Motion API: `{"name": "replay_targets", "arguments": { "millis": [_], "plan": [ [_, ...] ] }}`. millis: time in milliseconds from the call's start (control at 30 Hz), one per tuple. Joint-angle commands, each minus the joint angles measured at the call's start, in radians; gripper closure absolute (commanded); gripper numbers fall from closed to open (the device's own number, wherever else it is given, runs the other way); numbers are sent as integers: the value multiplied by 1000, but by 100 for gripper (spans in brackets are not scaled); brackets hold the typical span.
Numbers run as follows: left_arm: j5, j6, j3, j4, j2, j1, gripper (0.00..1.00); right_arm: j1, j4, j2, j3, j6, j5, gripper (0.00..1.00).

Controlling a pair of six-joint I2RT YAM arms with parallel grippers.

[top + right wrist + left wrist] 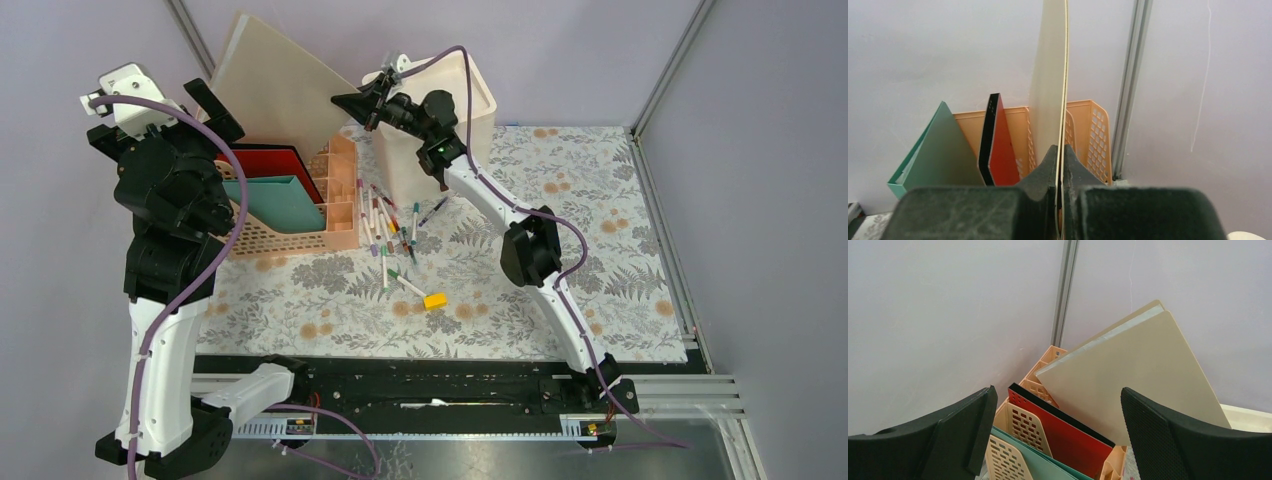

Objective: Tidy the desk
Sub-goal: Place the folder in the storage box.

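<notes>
The desk (560, 230) is covered in pale fern-printed cloth. At its back left stands a peach file organizer (290, 237) (1045, 362) (1093, 135) holding a teal folder (275, 200) (940, 150) and a red folder (275, 160) (1068, 432). A large beige folder (280, 85) (1133, 385) (1050, 90) leans in the organizer's rear slot. My right gripper (352, 100) (1060, 150) is shut on the beige folder's right edge. Raised above the organizer's left side, my left gripper (212, 110) (1058, 390) is wide open and holds nothing.
Several pens (390, 235) lie scattered right of the organizer. A yellow eraser (434, 300) lies nearer the front. A white bin (470, 110) stands at the back, under the right arm. Purple walls and metal posts enclose the back and sides.
</notes>
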Motion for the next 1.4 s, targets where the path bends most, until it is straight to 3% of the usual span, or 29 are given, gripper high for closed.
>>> {"name": "replay_targets", "arguments": {
  "millis": [0, 400, 600, 767, 900, 1133, 1367],
  "plan": [
    [-5, 11, 6, 47, -10, 4, 1, -9, 65, -78, 34, -101, 88, 100],
    [4, 1, -10, 58, -10, 4, 1, -16, -14, -117, 22, -215, 228, 100],
    [14, 1, -19, 57, -5, 4, 1, -17, 30, -149, -85, -216, 151, 100],
    [13, 1, -23, 54, -8, 4, 1, -18, 81, -137, -71, -208, 103, 100],
    [11, 1, -24, 56, -9, 4, 1, -16, 143, -115, -54, -111, 12, 100],
    [5, 1, -27, 60, -10, 4, 1, -17, 213, -133, -63, -48, -14, 100],
    [9, 2, -36, 67, -3, 4, 1, 11, 85, -72, 9, -197, 54, 100]
  ]
}}
